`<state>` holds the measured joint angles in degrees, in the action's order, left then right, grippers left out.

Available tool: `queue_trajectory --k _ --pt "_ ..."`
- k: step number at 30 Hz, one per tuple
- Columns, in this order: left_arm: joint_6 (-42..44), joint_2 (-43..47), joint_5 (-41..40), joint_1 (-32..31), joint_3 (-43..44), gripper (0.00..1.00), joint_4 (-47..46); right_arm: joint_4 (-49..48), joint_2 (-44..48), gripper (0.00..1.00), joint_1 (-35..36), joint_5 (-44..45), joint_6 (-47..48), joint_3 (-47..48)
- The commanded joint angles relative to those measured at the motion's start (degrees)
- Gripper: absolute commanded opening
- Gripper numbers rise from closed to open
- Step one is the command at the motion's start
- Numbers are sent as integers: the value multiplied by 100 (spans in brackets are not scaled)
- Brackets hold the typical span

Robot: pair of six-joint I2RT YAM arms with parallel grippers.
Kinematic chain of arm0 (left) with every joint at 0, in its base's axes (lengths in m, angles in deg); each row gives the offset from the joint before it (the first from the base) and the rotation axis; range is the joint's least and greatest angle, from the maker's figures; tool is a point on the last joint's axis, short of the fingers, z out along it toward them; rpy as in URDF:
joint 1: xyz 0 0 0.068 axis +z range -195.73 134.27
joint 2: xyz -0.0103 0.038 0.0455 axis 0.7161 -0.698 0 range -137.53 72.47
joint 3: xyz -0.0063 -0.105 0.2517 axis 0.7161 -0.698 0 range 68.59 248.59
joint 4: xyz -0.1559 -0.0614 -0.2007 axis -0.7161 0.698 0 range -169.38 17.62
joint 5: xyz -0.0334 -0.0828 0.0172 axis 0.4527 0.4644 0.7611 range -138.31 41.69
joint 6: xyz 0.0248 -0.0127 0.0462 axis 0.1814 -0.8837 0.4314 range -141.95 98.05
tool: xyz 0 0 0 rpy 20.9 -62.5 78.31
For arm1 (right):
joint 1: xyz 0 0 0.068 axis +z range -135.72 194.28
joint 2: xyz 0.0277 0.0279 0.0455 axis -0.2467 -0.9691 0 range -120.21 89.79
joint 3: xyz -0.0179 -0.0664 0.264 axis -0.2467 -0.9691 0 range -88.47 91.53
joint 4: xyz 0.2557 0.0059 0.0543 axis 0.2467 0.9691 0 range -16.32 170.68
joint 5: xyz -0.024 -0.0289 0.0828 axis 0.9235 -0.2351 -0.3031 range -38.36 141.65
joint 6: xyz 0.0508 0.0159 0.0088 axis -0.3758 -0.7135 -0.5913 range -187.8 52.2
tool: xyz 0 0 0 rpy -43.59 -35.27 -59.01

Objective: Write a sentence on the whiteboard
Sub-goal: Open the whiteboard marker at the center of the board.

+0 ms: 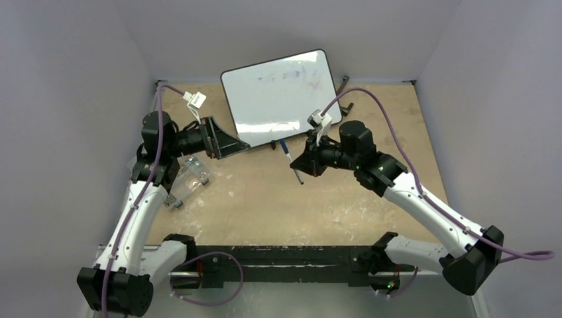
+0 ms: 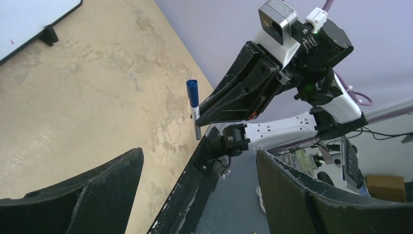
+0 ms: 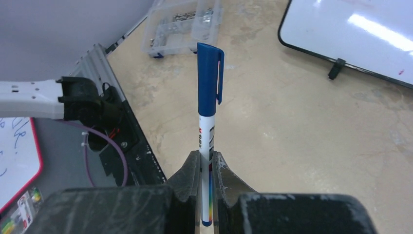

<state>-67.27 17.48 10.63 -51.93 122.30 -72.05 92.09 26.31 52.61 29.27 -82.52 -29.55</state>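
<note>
Tan, scuffed wooden table point(image 1: 265, 212) carries the large glossy white whiteboard with a thin black frame point(image 1: 278, 99), propped at its far edge and bare but for faint smudges. Left fingers point(image 2: 97, 195) stand wide, facing the right fingers point(image 3: 187, 175), which pinch a capped blue-and-white marker point(image 3: 208, 78), presumably offering it for uncapping.

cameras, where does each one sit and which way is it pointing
Top: above and behind the bases, looking down on table, whiteboard, left arm, right arm.
Left wrist: on the left arm, facing the right gripper; own open fingers at bottom.
Right wrist: on the right arm, looking past its fingers, shut on the marker, toward the plastic box.
Shared: the marker shows in all three.
</note>
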Motion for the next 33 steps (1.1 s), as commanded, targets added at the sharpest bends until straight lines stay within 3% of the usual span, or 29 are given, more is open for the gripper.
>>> queue_trajectory --k 1,9,17,24,33 --pt "-66 -136 403 -320 377 84 -229 -456 212 0 188 -497 339 202" --pt "49 -709 236 -1179 903 77 174 -438 285 0 491 -747 518 351" --pt "750 -1161 -128 -1619 1490 76 1365 -287 115 0 943 -603 565 542" --pt "1119 -1406 -81 -1707 1660 56 1889 -140 -98 0 1054 -421 698 789" --pt "1526 -1540 39 -1745 1529 43 2150 196 -418 0 1054 -271 908 1128"
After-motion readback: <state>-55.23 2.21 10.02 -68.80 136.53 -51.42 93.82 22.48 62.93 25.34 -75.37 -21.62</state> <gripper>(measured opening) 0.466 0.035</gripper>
